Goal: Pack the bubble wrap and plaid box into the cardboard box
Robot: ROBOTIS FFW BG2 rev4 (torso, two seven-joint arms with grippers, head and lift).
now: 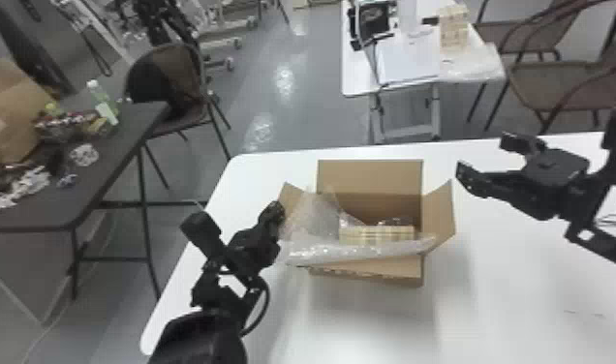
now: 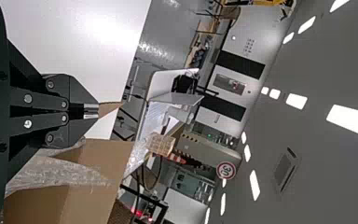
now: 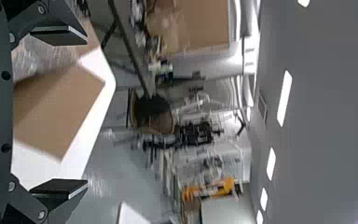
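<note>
I had the plaid box (image 1: 377,235) inside the cardboard box (image 1: 370,176), but the bubble wrap (image 1: 350,253), overhanging from 6 to 9 o'clock, needed tucking, left gripper (image 2: 93,110) clenched at 9, right gripper (image 3: 83,111) released at 2.

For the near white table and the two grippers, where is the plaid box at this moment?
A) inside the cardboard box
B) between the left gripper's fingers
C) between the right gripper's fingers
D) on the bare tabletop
A: the plaid box shows within the walls of the cardboard box, behind bubble wrap.
</note>
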